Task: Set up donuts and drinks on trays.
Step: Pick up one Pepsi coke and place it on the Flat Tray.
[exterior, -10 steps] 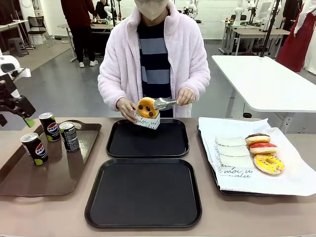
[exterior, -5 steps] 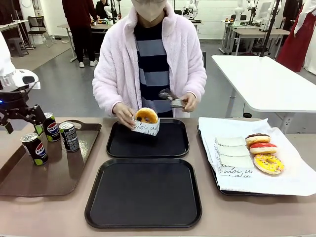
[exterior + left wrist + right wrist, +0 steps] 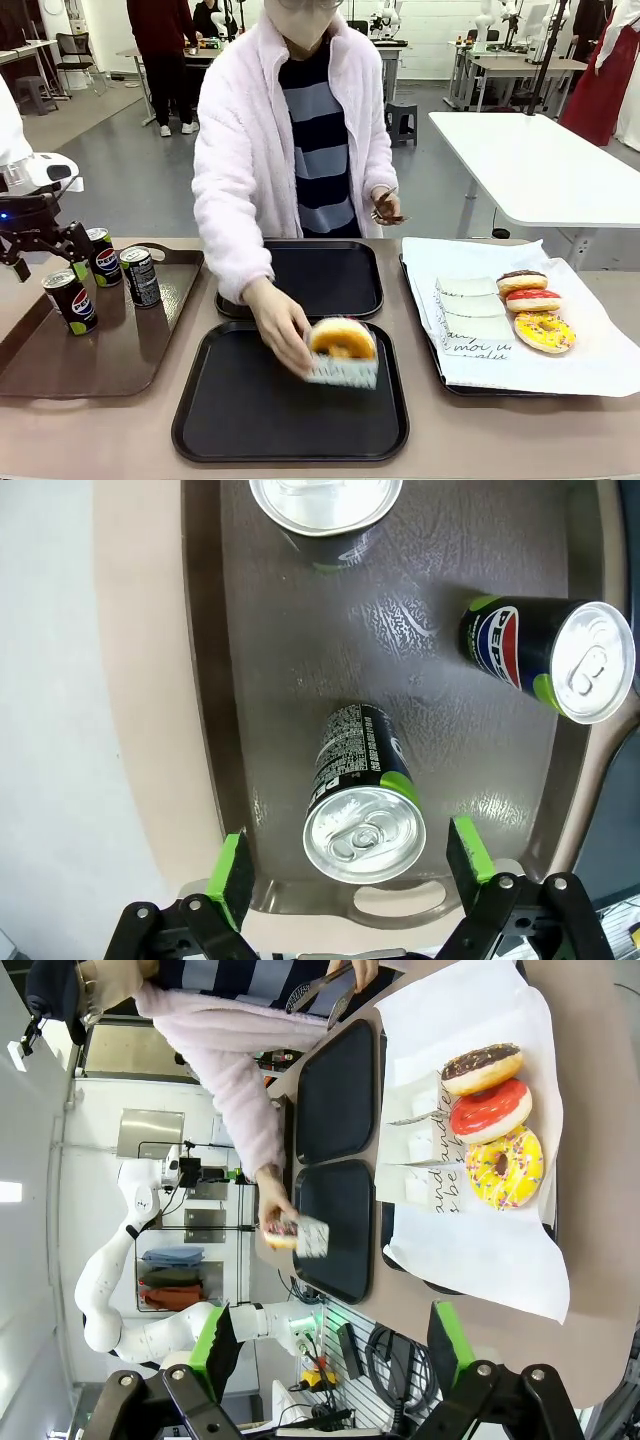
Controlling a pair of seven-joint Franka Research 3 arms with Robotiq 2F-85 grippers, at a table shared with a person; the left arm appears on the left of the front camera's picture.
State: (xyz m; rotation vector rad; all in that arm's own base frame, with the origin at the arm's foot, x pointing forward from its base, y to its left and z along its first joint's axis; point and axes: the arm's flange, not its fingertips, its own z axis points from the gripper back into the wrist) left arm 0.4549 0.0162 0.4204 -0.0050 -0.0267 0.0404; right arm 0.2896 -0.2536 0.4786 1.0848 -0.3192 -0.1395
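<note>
Our left jaws hang wide open, holding nothing, over a can standing on the brown tray (right jaws open too, empty). If we drop off-center, a pad could bump the rim and tip it.

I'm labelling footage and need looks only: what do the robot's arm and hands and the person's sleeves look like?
The left arm is white and rounded. The left hand and right hand are black and two-fingered, with green pads. The person's sleeves are fluffy pale pink.
</note>
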